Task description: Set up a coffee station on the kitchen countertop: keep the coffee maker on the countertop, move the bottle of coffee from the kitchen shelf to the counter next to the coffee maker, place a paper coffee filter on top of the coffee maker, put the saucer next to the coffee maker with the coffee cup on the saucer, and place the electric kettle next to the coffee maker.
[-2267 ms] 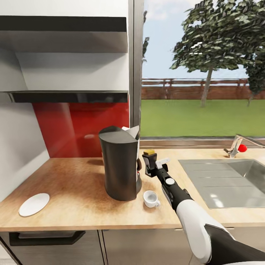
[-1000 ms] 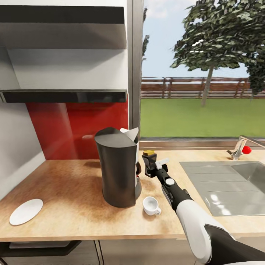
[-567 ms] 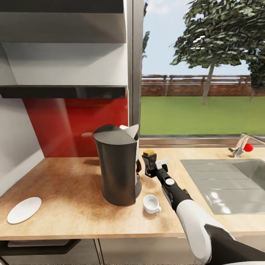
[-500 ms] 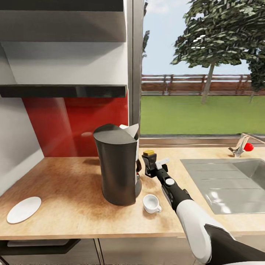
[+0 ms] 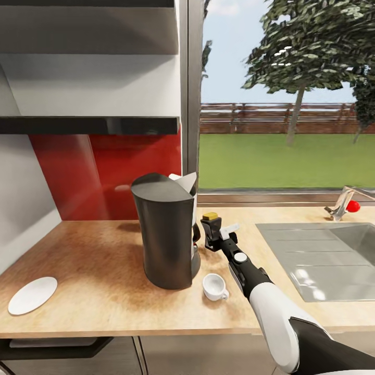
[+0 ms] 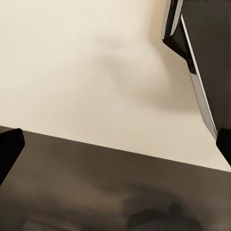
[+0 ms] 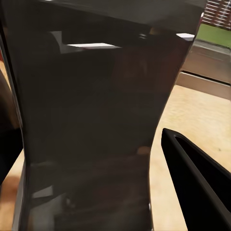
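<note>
The coffee maker [image 5: 167,230], a tall dark grey body, stands upright on the light wood-grain bench [image 5: 99,260] and serves as the landmark here. A white paper coffee filter [image 5: 186,183] sits on top of it at the window side, its pointed edge rising above the rim. The coffee cup [image 5: 214,286] stands on the bench just beside the coffee maker's base, toward the front edge, not on anything else. The saucer [image 5: 32,295] lies flat well apart from the coffee maker, near the front edge at the wall end of the bench. The kitchen shelf [image 5: 88,125], a thin black slab, hangs on the wall above and behind the coffee maker. The grey sink [image 5: 317,255] is set into the bench on the coffee maker's far side, past the cup.

The right gripper [image 5: 210,235] hovers just beside the coffee maker, its fingers [image 5: 208,237] closed on the bottle of coffee, whose yellowish top [image 5: 210,215] shows above them. In the right wrist view the bottle of coffee [image 7: 91,125] is a dark waisted body between the fingers [image 7: 197,178].

In the left wrist view the left gripper's fingers [image 6: 190,53] stand spread apart over a pale floor with nothing between them.
</note>
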Controlling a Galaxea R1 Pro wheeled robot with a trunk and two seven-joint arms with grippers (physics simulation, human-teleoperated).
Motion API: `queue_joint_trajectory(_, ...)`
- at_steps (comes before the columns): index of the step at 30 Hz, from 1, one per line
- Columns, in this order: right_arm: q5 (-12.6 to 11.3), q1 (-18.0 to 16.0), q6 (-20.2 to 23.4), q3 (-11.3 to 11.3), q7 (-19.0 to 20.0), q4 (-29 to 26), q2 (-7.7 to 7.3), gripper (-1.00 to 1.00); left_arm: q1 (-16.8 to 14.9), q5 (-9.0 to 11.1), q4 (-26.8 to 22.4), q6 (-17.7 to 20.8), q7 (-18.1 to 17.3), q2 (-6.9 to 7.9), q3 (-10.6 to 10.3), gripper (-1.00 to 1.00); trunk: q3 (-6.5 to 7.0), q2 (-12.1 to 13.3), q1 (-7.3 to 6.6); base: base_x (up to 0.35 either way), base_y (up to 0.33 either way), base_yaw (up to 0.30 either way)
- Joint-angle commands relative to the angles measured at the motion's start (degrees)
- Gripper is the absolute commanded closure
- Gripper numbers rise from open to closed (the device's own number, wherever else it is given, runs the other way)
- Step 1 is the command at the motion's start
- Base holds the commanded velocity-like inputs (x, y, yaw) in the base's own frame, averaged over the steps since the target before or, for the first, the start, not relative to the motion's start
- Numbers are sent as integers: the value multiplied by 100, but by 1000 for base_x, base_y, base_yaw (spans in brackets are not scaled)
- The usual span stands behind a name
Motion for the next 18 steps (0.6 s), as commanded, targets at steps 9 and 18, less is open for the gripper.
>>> queue_joint_trajectory(9, 46, 112, -567, -48, 39, 76, 6, 100, 0, 8, -7, 17, 14, -2, 42, -100, -170, -369, 200, 0, 0, 0)
queue_joint_trajectory(18, 47, 140, -741, -48, 35, 121, 6, 100, 0, 7, -7, 23, 10, 0, 48, -100, -170, -369, 200, 0, 0, 0)
